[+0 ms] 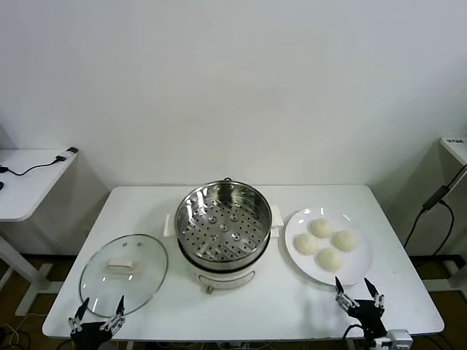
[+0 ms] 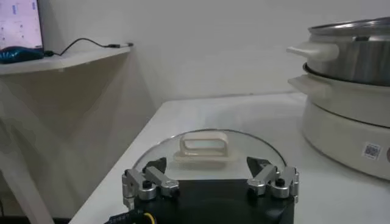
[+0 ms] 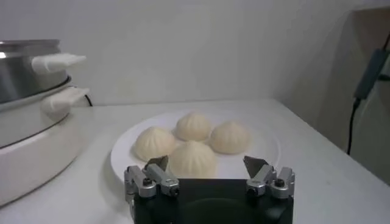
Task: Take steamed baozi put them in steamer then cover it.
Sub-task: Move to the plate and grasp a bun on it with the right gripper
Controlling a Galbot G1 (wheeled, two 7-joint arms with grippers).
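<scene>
Several cream-white baozi point(image 1: 327, 243) lie on a white plate point(image 1: 356, 274) at the table's right; they also show in the right wrist view point(image 3: 192, 157). The steel steamer point(image 1: 223, 221) stands empty on its white pot base at the centre, and shows in the left wrist view point(image 2: 353, 61). The glass cover point(image 1: 124, 264) with a white handle point(image 2: 203, 148) lies flat at the left. My left gripper point(image 1: 98, 313) is open at the table's front edge, just short of the cover. My right gripper point(image 1: 359, 294) is open at the front edge, just short of the plate.
A side table point(image 1: 29, 182) with a black cable stands at the far left. Another table's corner point(image 1: 456, 149) and a hanging cable point(image 1: 430, 204) are at the far right. A white wall lies behind.
</scene>
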